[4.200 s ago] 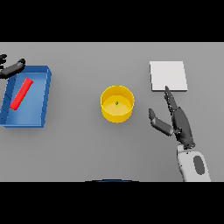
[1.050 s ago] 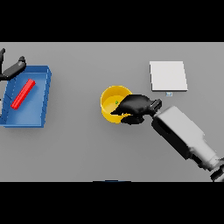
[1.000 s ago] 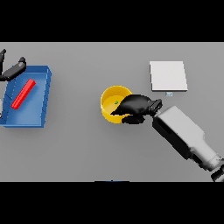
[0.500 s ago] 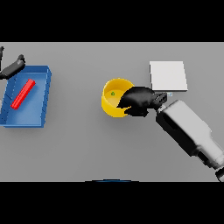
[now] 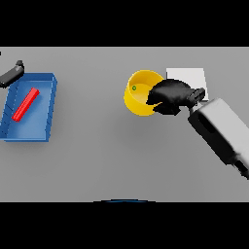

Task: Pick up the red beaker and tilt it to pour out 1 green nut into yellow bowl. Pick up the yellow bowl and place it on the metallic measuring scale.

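The yellow bowl [image 5: 137,95] is lifted and tilted, its opening facing up-left, with a green nut [image 5: 133,88] inside. My right hand [image 5: 168,96] is shut on the bowl's right rim. Just behind the hand lies the white, flat measuring scale [image 5: 187,76], partly hidden by it. The red beaker [image 5: 25,104] lies on its side in the blue tray [image 5: 47,109] at the left. My left hand [image 5: 12,74] shows at the far left edge, above the tray; its fingers are too small to read.
The blue tray takes up the table's left side. My right forearm [image 5: 222,131] slants across the right side toward the lower right.
My right hand has closed on the bowl and carried it up and to the right, toward the scale. The left hand has drifted slightly at the left edge.
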Robot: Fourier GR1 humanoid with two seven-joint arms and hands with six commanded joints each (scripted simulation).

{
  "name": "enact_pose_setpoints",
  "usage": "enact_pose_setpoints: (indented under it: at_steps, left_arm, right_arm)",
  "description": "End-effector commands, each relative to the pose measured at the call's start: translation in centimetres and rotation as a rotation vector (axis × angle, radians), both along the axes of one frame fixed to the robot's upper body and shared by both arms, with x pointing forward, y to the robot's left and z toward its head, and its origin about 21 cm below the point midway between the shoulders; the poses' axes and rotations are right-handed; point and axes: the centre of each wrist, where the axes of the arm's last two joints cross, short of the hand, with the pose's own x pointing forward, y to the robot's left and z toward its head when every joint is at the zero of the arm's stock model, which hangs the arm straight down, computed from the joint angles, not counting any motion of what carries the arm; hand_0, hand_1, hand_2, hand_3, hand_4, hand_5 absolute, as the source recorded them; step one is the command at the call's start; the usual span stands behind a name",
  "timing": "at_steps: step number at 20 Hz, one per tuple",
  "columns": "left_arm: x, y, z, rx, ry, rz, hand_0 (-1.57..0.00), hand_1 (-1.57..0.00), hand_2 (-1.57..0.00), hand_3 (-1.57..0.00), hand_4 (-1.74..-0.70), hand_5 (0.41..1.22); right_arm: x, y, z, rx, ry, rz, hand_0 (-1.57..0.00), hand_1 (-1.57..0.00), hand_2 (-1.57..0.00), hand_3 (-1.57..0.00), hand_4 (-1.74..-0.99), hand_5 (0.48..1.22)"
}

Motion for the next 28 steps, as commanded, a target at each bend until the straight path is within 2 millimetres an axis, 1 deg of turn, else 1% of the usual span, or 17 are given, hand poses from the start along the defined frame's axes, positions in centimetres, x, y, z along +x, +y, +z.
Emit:
enact_pose_setpoints:
  at_steps: [1,3,4,6,8,9,11,12,13,15,18,19,23,24,25,26,28]
  left_arm:
    - [0.0,0.2,0.1,0.006,0.0,0.002,0.0,0.0,0.0,0.0,-0.79,0.751]
    - [0.3,0.0,0.5,0.004,-0.002,-0.008,0.0,0.0,0.0,0.0,-0.79,0.754]
    - [0.0,0.2,0.3,-0.009,-0.008,-0.011,0.0,0.0,0.0,0.0,-0.79,0.754]
    - [0.3,0.2,0.1,-0.012,0.006,0.005,0.0,0.0,0.0,0.0,-0.8,0.755]
    - [0.3,0.2,0.1,0.003,0.008,0.002,0.0,0.0,0.0,0.0,-0.8,0.755]
    - [0.3,0.2,-0.1,-0.001,0.006,-0.002,0.0,0.0,0.0,0.0,-0.8,0.754]
    - [0.3,0.0,-0.2,-0.009,0.007,0.0,0.0,0.0,0.0,0.0,-0.8,0.753]
    - [0.2,0.2,-0.2,-0.006,0.01,0.009,0.0,0.0,0.0,0.0,-0.8,0.753]
    - [0.1,0.2,0.0,-0.02,-0.004,0.013,0.0,0.0,0.0,0.0,-0.81,0.752]
    - [-0.2,0.1,0.2,-0.018,-0.004,0.019,0.0,0.0,0.0,0.0,-0.82,0.759]
    - [-0.3,-0.3,0.3,-0.027,0.002,0.032,0.0,0.0,0.0,0.0,-0.83,0.767]
    - [-0.2,-0.1,0.5,-0.018,0.011,0.043,0.0,0.0,0.0,0.0,-0.83,0.771]
    - [-0.4,-0.1,0.4,-0.024,0.02,0.042,0.0,0.0,0.0,0.0,-0.85,0.78]
    - [-0.4,-0.1,0.6,-0.025,0.017,0.043,0.0,0.0,0.0,0.0,-0.85,0.783]
    - [-0.2,0.2,0.6,-0.017,0.025,0.048,0.0,0.0,0.0,0.0,-0.85,0.784]
    - [-0.2,0.0,0.6,-0.016,0.026,0.05,0.0,0.0,0.0,0.0,-0.84,0.785]
    - [-0.1,0.3,0.4,-0.013,0.034,0.052,0.0,0.0,0.0,0.0,-0.84,0.776]
  right_arm:
    - [0.5,-0.3,0.2,-0.006,-0.015,-0.017,-1.49,-1.54,-1.57,-1.3,-1.723,1.22]
    - [1.4,-1.5,0.9,-0.021,-0.038,-0.078,-1.52,-1.55,-1.57,-1.34,-1.724,1.22]
    - [1.8,-2.3,0.7,-0.03,-0.05,-0.088,-1.53,-1.56,-1.57,-1.38,-1.725,1.22]
    - [2.2,-3.2,1.0,-0.024,-0.067,-0.114,-1.54,-1.56,-1.57,-1.42,-1.726,1.221]
    - [3.0,-4.3,1.3,-0.037,-0.086,-0.155,-1.55,-1.56,-1.57,-1.38,-1.725,1.221]
    - [3.3,-4.6,1.0,-0.049,-0.094,-0.178,-1.56,-1.57,-1.57,-1.34,-1.724,1.221]
    - [4.0,-5.2,1.1,-0.065,-0.094,-0.198,-1.56,-1.57,-1.57,-1.29,-1.724,1.221]
    - [4.0,-5.6,1.1,-0.056,-0.087,-0.187,-1.56,-1.57,-1.57,-1.27,-1.723,1.221]
    - [4.2,-5.6,1.0,-0.05,-0.087,-0.186,-1.57,-1.55,-1.57,-1.33,-1.725,1.221]
    - [5.1,-7.4,0.3,-0.079,-0.091,-0.287,-1.56,-1.5,-1.55,-1.42,-1.727,1.221]
    - [5.4,-9.1,-1.5,-0.082,-0.08,-0.349,-1.53,-1.42,-1.5,-1.49,-1.729,1.221]
    - [5.7,-9.4,-1.5,-0.084,-0.08,-0.361,-1.53,-1.41,-1.48,-1.51,-1.729,1.221]
    - [6.1,-9.9,-2.3,-0.099,-0.061,-0.39,-1.48,-1.31,-1.4,-1.54,-1.73,1.221]
    - [6.3,-10.3,-2.1,-0.096,-0.062,-0.388,-1.45,-1.28,-1.38,-1.55,-1.73,1.221]
    - [6.3,-10.4,-2.3,-0.107,-0.062,-0.392,-1.43,-1.25,-1.35,-1.55,-1.73,1.221]
    - [6.5,-9.8,-2.8,-0.115,-0.057,-0.406,-1.4,-1.22,-1.34,-1.56,-1.73,1.221]
    - [6.6,-10.3,-2.9,-0.107,-0.047,-0.403,-1.4,-1.21,-1.32,-1.56,-1.73,1.221]
